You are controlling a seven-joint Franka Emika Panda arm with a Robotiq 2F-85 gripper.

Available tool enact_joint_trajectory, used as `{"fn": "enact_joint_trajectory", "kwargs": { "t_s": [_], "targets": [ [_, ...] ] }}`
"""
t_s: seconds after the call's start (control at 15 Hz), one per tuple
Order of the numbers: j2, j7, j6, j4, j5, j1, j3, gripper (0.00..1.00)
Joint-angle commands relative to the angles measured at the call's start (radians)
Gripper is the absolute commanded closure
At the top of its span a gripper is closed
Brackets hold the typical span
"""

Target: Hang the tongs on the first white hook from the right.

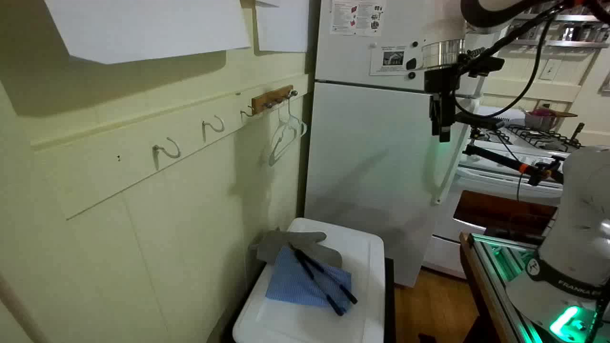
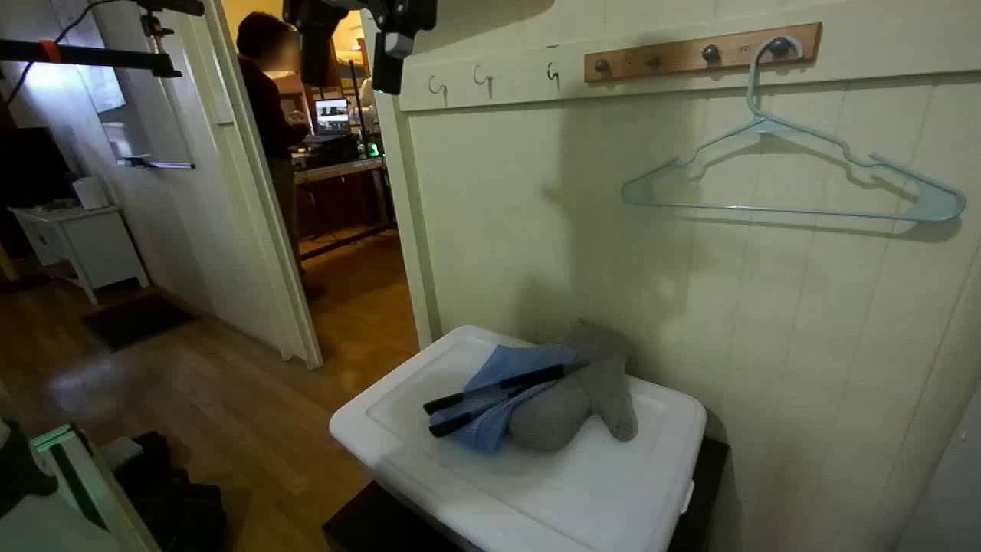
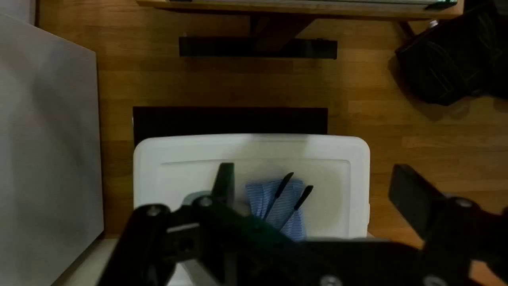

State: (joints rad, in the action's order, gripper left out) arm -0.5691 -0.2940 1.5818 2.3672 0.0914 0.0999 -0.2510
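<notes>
In an exterior view the black tongs (image 1: 328,274) are lying diagonally across a blue cloth (image 1: 285,286) on a white lid (image 1: 300,324), converging end pointing at a grey mitt (image 1: 274,245), handles splaying toward the viewer. A base band (image 1: 548,277) is showing "FRANKA". In the wrist view the gripper (image 3: 313,174) is hovering, fingers spread wide, the tongs appearing well below, between them. Farther, sheets (image 1: 388,59) on the refrigerator (image 1: 357,157) are bearing illegible print.
</notes>
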Motion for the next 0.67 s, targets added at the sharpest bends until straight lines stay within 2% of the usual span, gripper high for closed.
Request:
{"fn": "enact_joint_trajectory", "kwargs": {
  "t_s": [0.0,0.33,0.6],
  "targets": [
    [0.002,-0.004,-0.001,-0.001,-0.004,0.009,0.008,0.00],
    [0.025,0.015,0.017,0.004,-0.008,0.011,0.010,0.00],
    [0.124,0.053,0.218,0.069,-0.046,0.006,0.001,0.00]
  ]
}}
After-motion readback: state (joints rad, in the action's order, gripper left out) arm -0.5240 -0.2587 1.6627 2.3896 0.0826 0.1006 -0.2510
